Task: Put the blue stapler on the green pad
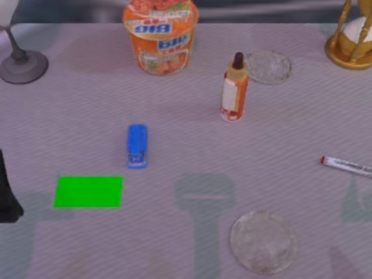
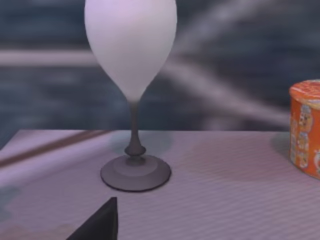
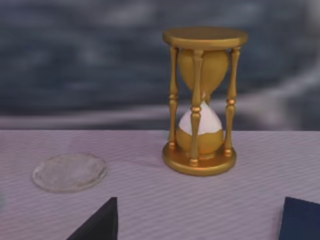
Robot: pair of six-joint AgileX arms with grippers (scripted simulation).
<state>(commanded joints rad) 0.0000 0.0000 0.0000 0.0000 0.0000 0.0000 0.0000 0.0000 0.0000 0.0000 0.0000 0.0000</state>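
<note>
Since the blue stapler [image 1: 137, 146] lies on bare tabletop, left of centre in the top view, nothing of the task looks done yet. Stapler: long axis running up-down in frame, silvery front end toward the lower edge. Green pad [image 1: 88, 192]: lower left, flat, nothing on it; its upper right corner sits just below and left of the stapler, near but apart.

Left arm: only a dark sliver at the far left edge of the top view, beside the pad, parked. Left gripper [image 2: 100, 225] shows as one dark finger tip at the bottom of its wrist view, facing a wine glass [image 2: 131, 90]; cannot tell how wide it stands, though nothing is seen in it. Right gripper [image 3: 200, 220]: one dark finger tip at the bottom of its wrist view, holding nothing, facing the gold hourglass [image 3: 202, 100].

Left to do, by my reading: reach, grasp, lift, short carry to the pad, release. Left arm is the nearer.
</note>
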